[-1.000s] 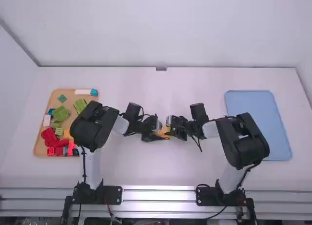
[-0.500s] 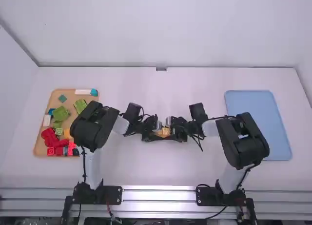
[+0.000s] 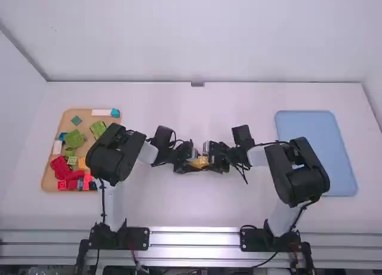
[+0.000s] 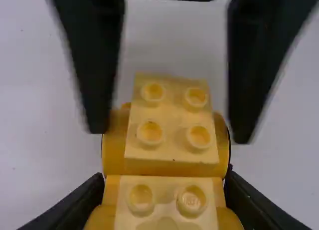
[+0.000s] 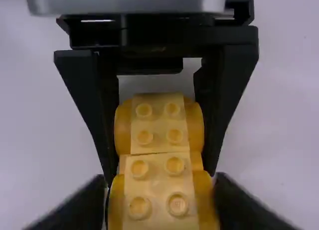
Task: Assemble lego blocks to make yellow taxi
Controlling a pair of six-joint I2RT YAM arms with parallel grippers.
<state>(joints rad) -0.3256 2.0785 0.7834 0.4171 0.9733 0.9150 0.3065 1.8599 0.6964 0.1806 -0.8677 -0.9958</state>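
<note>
Right claw point(image 3: 213, 163) opening, yellow blocks point(image 5: 157, 187) in left claw point(image 3: 193, 164)

Two arms point(image 3: 113, 157), two trays point(image 3: 316, 155), two touching yellow blocks point(image 5: 157, 187)

A blue tray point(image 3: 316, 153) lies on the white table point(image 3: 191, 206).

Two yellow blocks, end to end, around the middle of the surface.
The right block point(image 5: 158, 187) sits a little higher than the left block, both studs up, with a thin seam between them. Each has a paler flat top with four round studs, and deeper yellow rounded sides. Another yellow block point(image 3: 82, 163), partly hidden, lies in the tray point(image 3: 50, 178), nearer its right edge.
</note>
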